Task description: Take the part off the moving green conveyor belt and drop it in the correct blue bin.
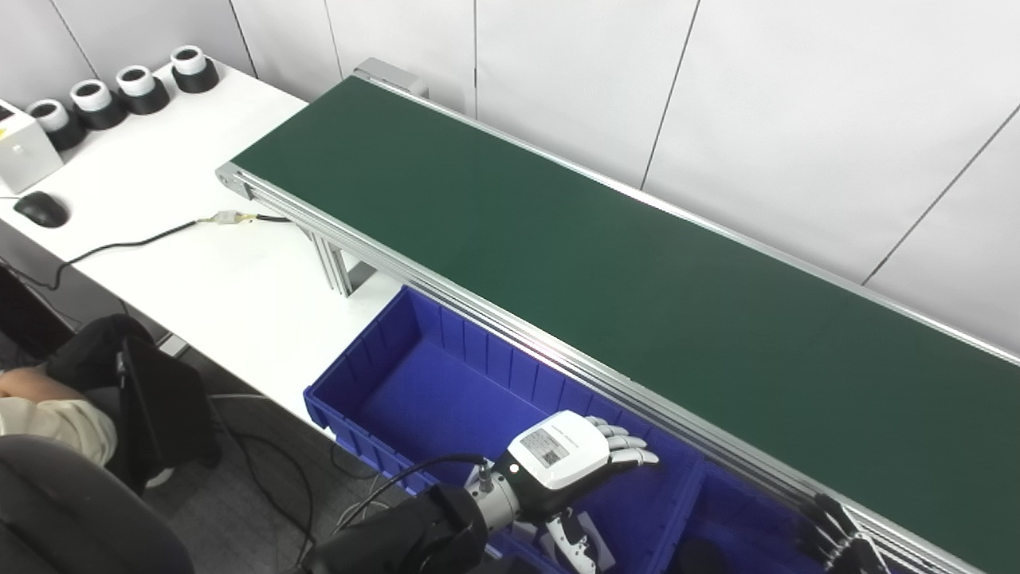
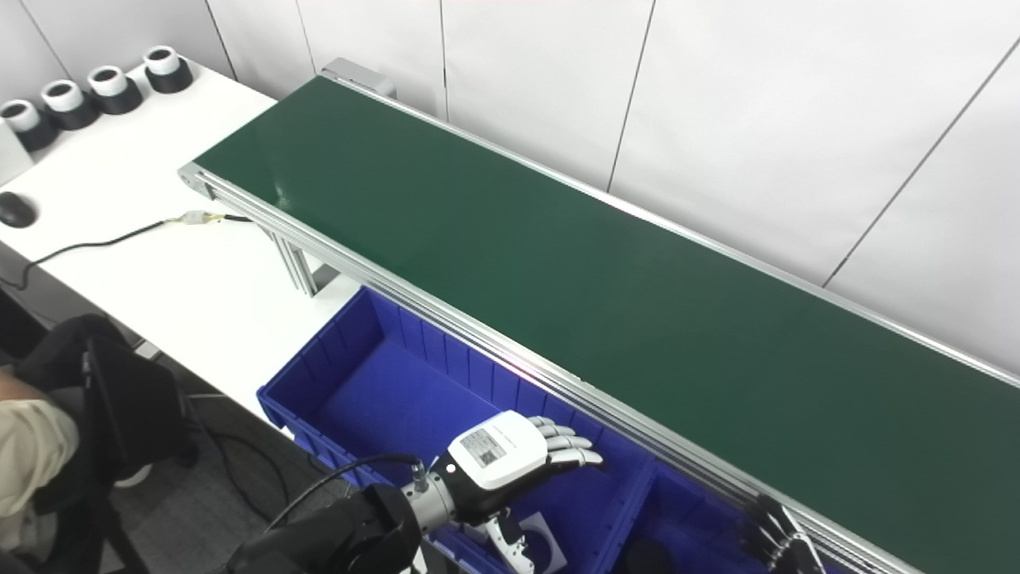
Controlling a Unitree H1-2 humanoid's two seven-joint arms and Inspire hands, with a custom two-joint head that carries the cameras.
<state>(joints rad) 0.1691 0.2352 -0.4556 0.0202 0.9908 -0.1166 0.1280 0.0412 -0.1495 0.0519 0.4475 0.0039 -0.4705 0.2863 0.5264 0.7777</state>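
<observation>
The green conveyor belt [image 1: 606, 263] runs diagonally from upper left to lower right, and no part lies on the stretch I see. Below its near rail stands a blue bin [image 1: 414, 375] with a white-and-black item on its floor. My left hand [image 1: 570, 458] hovers over that bin's right end, fingers extended toward the rail, open and holding nothing. A second blue bin [image 1: 733, 518] adjoins it on the right. My right hand [image 1: 837, 538] shows only as dark fingers at the bottom edge beside the rail; its state is unclear.
A white table [image 1: 199, 263] lies left of the belt with a black cable [image 1: 127, 243], a mouse [image 1: 40, 209] and several black-and-white cups [image 1: 143, 88]. A seated person's arm [image 1: 48, 414] is at the lower left. A white wall stands behind the belt.
</observation>
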